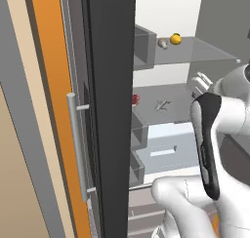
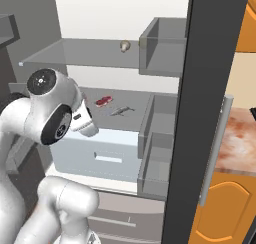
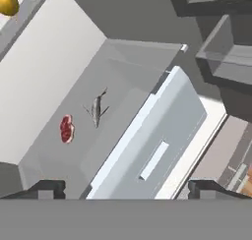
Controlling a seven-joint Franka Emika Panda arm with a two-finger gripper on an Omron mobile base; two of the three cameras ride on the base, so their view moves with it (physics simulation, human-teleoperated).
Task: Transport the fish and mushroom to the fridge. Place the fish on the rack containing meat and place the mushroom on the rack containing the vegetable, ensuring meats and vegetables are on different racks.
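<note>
The fridge stands open, its dark door [image 1: 110, 86] swung toward me. On the upper glass shelf [image 1: 205, 54] the beige mushroom [image 1: 163, 43] sits right beside the yellow-orange vegetable [image 1: 176, 38]. One shelf lower, the thin silvery fish [image 3: 97, 110] lies a little apart from the dark-red meat [image 3: 66, 128]. The fish [image 1: 162, 105] and meat [image 1: 135, 99] show there in the left base view too. My gripper [image 3: 127, 189] hovers above and in front of that lower shelf. It is open, with nothing between its fingers.
A white drawer [image 3: 157, 135] juts out under the lower shelf. Grey door bins [image 2: 160, 148] line the inside of the door, which carries a long silver handle [image 1: 78, 144]. An orange cabinet [image 2: 225, 213] and a marbled counter [image 2: 240, 138] flank the fridge on the right.
</note>
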